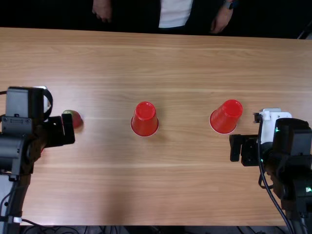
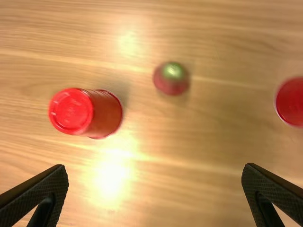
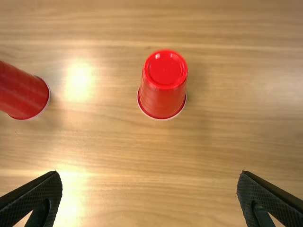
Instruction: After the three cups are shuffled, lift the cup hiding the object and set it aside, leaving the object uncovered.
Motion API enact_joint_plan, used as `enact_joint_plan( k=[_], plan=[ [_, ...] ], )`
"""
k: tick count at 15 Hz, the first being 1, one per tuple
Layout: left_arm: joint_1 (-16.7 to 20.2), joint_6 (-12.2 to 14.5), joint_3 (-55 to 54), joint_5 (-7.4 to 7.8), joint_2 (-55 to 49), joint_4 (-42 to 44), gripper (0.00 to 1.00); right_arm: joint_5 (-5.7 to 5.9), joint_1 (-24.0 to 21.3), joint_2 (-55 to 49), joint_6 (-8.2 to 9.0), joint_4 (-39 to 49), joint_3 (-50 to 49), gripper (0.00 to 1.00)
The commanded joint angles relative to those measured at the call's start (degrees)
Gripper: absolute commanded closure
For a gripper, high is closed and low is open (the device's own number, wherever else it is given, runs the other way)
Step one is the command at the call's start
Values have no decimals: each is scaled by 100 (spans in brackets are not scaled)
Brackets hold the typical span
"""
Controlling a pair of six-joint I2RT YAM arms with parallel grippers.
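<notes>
A small red and green ball (image 1: 73, 118) lies uncovered on the wooden table at the left. In the left wrist view the ball (image 2: 171, 78) rests beside an upside-down red cup (image 2: 85, 112) that stands apart from it. My left gripper (image 2: 152, 168) is open above the table, short of both and holding nothing. A second red cup (image 1: 145, 118) stands inverted at the table's middle, and a third (image 1: 226, 116) to its right. My right gripper (image 3: 147, 174) is open and empty, a little nearer than that right cup (image 3: 163, 85).
The far half of the table (image 1: 156, 53) is bare wood. A person stands behind the far edge with hands off the table. The middle cup (image 3: 21, 97) also appears in the right wrist view.
</notes>
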Motion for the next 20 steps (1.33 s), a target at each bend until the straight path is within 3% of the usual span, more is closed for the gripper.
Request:
enact_joint_plan(
  k=[1, 3, 7, 11, 15, 20],
  plan=[
    [-177, -79, 127, 175, -130, -174, 0, -40, 77, -20, 2, -3, -166, 0],
    [-186, -90, 92, 259, -332, -269, 0, -40, 77, -390, 13, -3, -315, 0],
    [-195, -90, -207, 269, -763, -406, 0, -40, 77, -671, 34, -13, -535, 0],
    [-177, -90, -1437, 259, -1967, -58, 0, -51, 86, -1277, 34, 71, -921, 0],
    [-124, -712, -3476, 185, -3769, 1587, 0, -51, 77, -2569, 55, 715, -1871, 0],
    [148, -733, -4575, 153, -5078, 1672, 0, -40, 42, -4248, 66, 1105, -3013, 0]
  ],
)
